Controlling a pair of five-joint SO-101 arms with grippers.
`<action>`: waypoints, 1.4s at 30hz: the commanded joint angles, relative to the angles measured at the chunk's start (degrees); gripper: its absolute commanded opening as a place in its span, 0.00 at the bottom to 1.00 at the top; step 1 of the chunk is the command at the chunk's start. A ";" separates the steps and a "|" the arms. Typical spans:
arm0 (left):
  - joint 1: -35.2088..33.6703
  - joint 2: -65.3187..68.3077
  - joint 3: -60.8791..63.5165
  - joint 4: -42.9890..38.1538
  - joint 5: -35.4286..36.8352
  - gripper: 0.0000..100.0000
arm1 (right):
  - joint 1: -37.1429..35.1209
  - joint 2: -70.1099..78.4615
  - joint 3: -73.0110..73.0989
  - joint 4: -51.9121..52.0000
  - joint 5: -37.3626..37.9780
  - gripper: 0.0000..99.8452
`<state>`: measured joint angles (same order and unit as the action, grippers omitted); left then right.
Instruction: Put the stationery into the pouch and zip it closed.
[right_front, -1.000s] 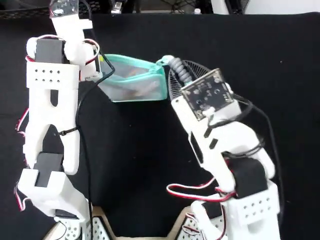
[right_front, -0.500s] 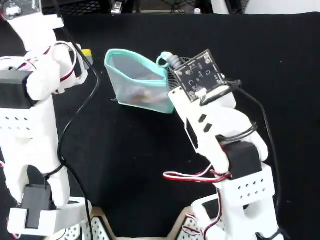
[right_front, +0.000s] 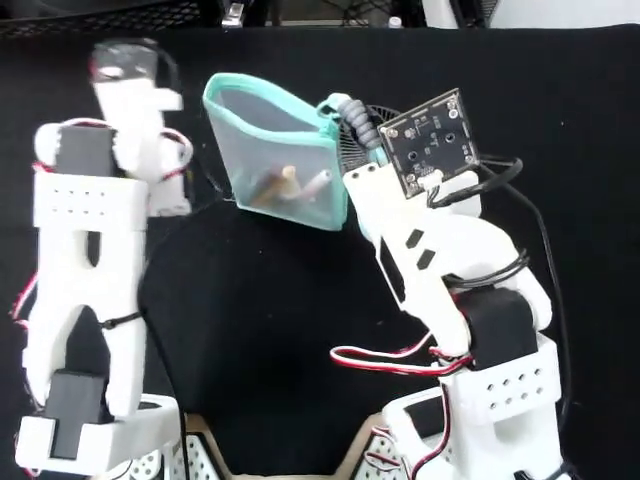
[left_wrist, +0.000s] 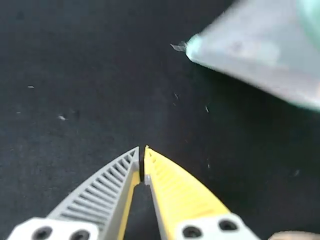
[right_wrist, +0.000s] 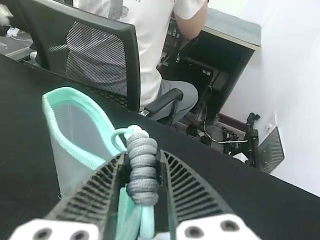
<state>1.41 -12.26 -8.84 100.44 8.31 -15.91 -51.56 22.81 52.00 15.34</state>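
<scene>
Mint-green mesh pouch (right_front: 275, 165) sits in the upper middle of the high view, mouth open, over the black counter (right_front: 270, 330). Stationery (right_front: 290, 187) lies in its bottom. My right hand (right_wrist: 142, 156) is clamped on the grey cord pull (right_wrist: 142, 175) at the pouch's right end. My left hand (left_wrist: 142, 162) has its fingers pressed together on nothing, above bare counter, near a pouch corner without touching it.

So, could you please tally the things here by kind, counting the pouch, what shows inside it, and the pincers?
Mesh pouch: 1
Stationery seen through the mesh: 2, tan item and white item
Grey braided pull cord: 1
Pincers: 2, left pincer and right pincer
Total: 6
</scene>
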 joint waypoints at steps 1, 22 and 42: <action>4.62 -1.41 1.54 -4.22 -1.05 0.03 | 0.62 0.13 -3.65 -0.09 -0.79 0.01; 8.22 -1.49 27.74 -66.29 13.19 0.03 | 5.89 0.13 -4.00 -0.44 -0.88 0.01; 11.74 -8.88 32.75 -60.92 12.75 0.08 | 6.33 0.04 -4.00 -0.44 -0.53 0.01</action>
<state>12.75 -14.90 23.69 31.87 20.70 -10.20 -51.47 22.55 52.00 15.16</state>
